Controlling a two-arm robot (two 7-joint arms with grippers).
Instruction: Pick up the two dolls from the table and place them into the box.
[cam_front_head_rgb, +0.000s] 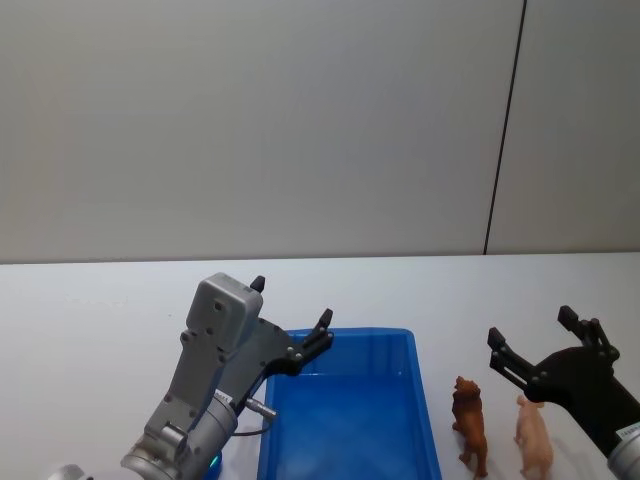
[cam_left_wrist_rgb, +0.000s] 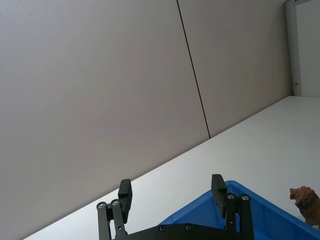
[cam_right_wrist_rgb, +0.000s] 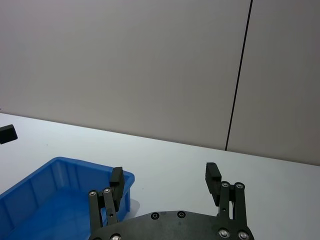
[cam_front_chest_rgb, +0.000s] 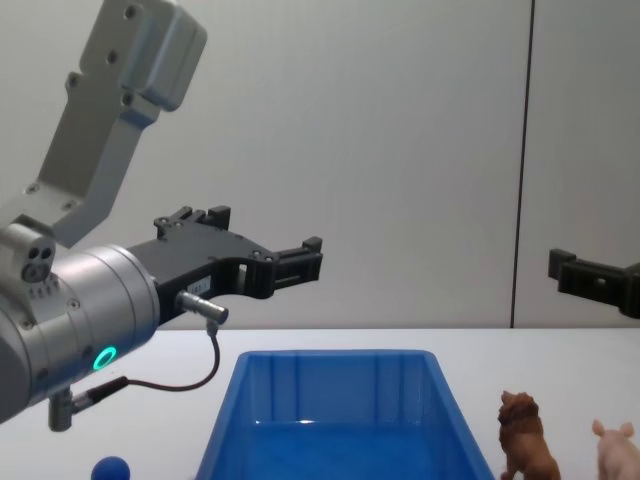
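- Two pincers are up in the air. The left pincer (cam_front_head_rgb: 291, 302) (cam_left_wrist_rgb: 171, 192) (cam_front_chest_rgb: 265, 232) has its fingers spread wide with nothing between them. The right pincer (cam_front_head_rgb: 531, 327) (cam_right_wrist_rgb: 165, 180) is likewise spread and empty.
- Two dolls stand upright on the table, just right of the box. The brown lion (cam_front_head_rgb: 470, 420) (cam_front_chest_rgb: 525, 440) (cam_left_wrist_rgb: 307, 202) is nearer the box. The pale pink pig (cam_front_head_rgb: 533, 438) (cam_front_chest_rgb: 618, 450) is just beside the lion on its right, not touching it.
- One box (cam_front_head_rgb: 350, 333) (cam_front_chest_rgb: 340, 390) (cam_right_wrist_rgb: 50, 190) sits between the two arms: bright blue, open-topped, with nothing inside that can be seen.
- The table (cam_front_head_rgb: 100, 320) is plain white and flat. It runs back to a pale grey wall (cam_front_head_rgb: 250, 120) with one dark vertical seam (cam_front_head_rgb: 505, 120).
- The left arm (cam_front_chest_rgb: 90, 330) comes in from the lower left with a bent grey elbow and a green ring light (cam_front_chest_rgb: 104, 357) on its wrist. Its pincer is held over the box's far left corner, well above the rim, pointing forward and rightward.
- The right pincer reaches in from the lower right, higher than the dolls and clear of both.
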